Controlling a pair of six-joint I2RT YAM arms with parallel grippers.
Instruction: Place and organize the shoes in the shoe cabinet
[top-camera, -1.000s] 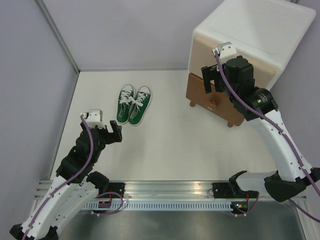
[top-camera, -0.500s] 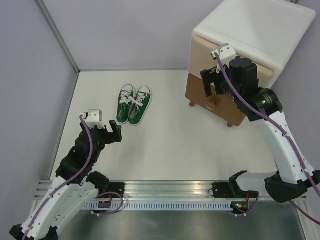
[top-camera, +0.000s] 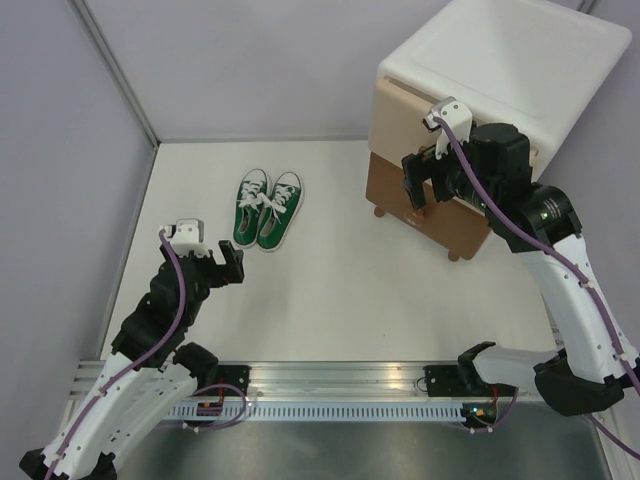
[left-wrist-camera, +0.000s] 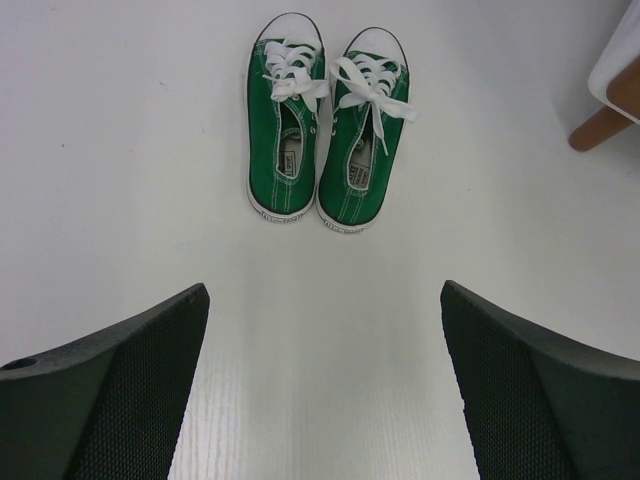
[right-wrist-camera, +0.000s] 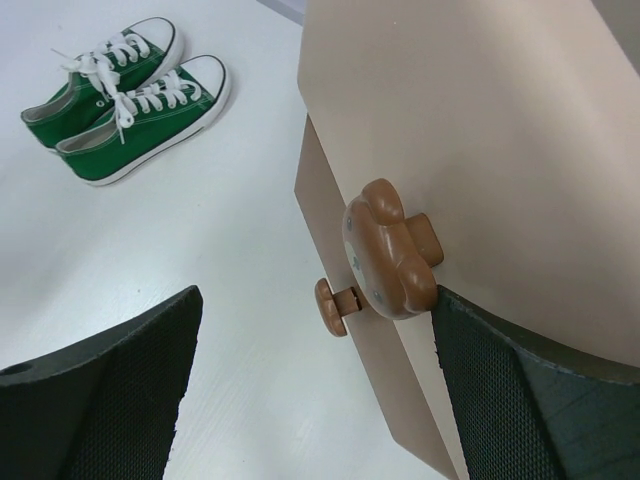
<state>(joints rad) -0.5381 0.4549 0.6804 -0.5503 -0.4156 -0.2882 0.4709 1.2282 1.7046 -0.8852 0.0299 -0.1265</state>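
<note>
Top view: the green shoes (top-camera: 268, 210) lie side by side, toes toward the back wall, on the white table (top-camera: 330, 300). They are well apart from the shoe cabinet (top-camera: 500, 60) in the far right corner, with open surface between. Left wrist view: the left gripper (left-wrist-camera: 320, 300) is spread wide over bare table, short of the shoe heels. Right wrist view: the right gripper (right-wrist-camera: 318, 300) is spread wide at the beige drawer (right-wrist-camera: 480, 130) front. The bear knob (right-wrist-camera: 390, 250) sits just beside one finger; contact cannot be told.
</note>
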